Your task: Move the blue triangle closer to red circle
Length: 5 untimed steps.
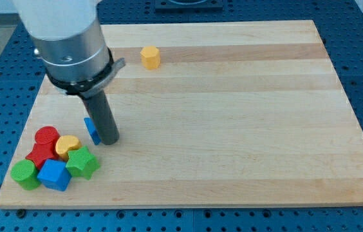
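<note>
- Camera view: my tip [109, 140] rests on the wooden board [233, 116] in the left part of the view, with the blue triangle [91, 130] touching or just beside it on the view's left; the rod hides part of that block.
- There are no jaws on this rig, only the bare rod, so nothing is gripped or held; any contact is a sideways push.
- The red circle [46, 136] sits a little further to the view's left and slightly lower, at the top of a cluster near the board's bottom-left corner: a yellow heart-like block [67, 145], a second red block [40, 154] whose shape I cannot make out, a green star [83, 163], a blue cube [55, 174] and a green cylinder [25, 174].
- A lone yellow hexagon-like block [150, 57] stands well apart near the view's top.
- My judgement: I am mid-push, with the triangle near the circle but not yet touching.
- Next I would nudge gently toward the view's left and slightly down, short enough not to scatter the cluster.
</note>
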Available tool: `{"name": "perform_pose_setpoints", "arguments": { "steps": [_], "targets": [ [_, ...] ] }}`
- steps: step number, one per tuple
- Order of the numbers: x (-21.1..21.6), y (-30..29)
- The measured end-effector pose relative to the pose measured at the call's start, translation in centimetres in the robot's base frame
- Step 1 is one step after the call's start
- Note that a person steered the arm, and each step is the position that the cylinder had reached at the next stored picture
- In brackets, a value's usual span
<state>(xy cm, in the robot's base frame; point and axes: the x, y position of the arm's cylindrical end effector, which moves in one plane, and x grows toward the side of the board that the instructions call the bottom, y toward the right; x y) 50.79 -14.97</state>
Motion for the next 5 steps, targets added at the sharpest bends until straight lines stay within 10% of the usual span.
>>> {"name": "perform_pose_setpoints", "arguments": {
  "steps": [5],
  "targets": [
    [-4.1, -5.7]
  ]
}}
